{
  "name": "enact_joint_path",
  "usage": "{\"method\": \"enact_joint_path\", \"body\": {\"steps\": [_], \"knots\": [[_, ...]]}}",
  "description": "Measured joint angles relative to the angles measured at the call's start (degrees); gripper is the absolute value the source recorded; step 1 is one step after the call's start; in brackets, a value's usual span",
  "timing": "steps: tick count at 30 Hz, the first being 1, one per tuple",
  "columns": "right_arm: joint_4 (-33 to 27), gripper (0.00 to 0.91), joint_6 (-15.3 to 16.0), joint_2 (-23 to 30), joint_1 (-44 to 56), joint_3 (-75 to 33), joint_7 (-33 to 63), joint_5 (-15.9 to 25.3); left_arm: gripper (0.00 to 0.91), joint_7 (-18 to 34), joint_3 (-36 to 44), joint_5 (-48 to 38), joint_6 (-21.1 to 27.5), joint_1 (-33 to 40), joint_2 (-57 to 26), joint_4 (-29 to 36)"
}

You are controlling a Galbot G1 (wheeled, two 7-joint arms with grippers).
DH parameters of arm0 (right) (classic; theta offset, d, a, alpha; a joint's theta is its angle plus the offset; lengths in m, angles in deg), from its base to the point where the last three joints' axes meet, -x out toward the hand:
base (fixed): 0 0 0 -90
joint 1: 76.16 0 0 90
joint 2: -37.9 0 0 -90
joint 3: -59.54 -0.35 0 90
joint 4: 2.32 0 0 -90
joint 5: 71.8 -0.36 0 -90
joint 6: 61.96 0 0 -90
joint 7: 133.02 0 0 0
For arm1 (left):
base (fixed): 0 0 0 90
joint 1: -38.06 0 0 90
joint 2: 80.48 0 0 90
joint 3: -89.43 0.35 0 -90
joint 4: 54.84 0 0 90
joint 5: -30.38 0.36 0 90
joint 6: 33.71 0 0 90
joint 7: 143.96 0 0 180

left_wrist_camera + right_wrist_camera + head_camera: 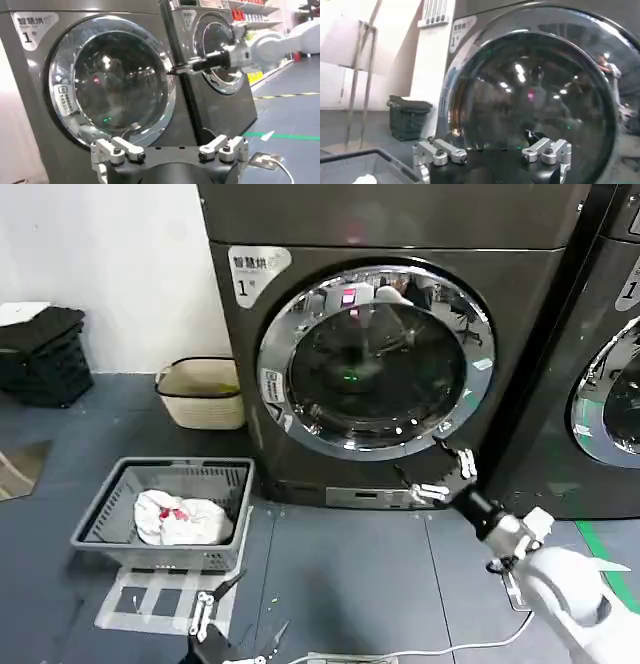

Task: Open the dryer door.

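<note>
Left claw (222,636): nearest the head camera, parked low by the floor in front of the basket – fingers spread, holding nothing. Idle; its wrist camera looks up at the machine fronts.
Mesh basket (105,524): on the floor to the robot's left of the dryer, white laundry (183,519) inside. Sits on a taped floor marker, so likely staged for loading once the door is open.
Right arm (560,579): white forearm reaches from the lower right up and leftward, stretched long, wrist pitched toward the machine front.
Right claw (437,474): fingers apart, gripping nothing. In the head view it sits at the lower right rim of the door; in the left wrist view its tip looks to be right at the chrome ring's edge – contact can't be confirmed.
Why there: judged an approach to the opening side of the ring, to hook or pull the edge. Hinge side not visible, so that is a guess.
Dryer door (375,362): shut, flush in the dark grey front – chrome ring around dark glass. Task not yet advanced.
Cream bin (203,394): on the floor against the wall, just left of the dryer.
Second machine (610,394): to the right, own chrome-ringed door, not the target.
</note>
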State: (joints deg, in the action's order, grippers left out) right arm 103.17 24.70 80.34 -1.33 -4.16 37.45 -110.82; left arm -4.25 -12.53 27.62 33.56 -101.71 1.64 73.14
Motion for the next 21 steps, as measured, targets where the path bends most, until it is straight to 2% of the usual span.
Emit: {"method": "enact_joint_path", "body": {"steps": [10, 21], "knots": [[-6.51, 0.907, 0.02, 3.81, -11.86, 10.21, -0.19, -0.28, 0.907, 0.02, -0.45, 0.05, -0.11, -0.31, 0.29, 0.06], [-13.40, 0.907, -0.11, 7.20, -20.42, 17.86, -1.30, -3.06, 0.907, 0.05, -0.37, 0.20, -0.39, -0.33, 0.82, -0.31]]}}
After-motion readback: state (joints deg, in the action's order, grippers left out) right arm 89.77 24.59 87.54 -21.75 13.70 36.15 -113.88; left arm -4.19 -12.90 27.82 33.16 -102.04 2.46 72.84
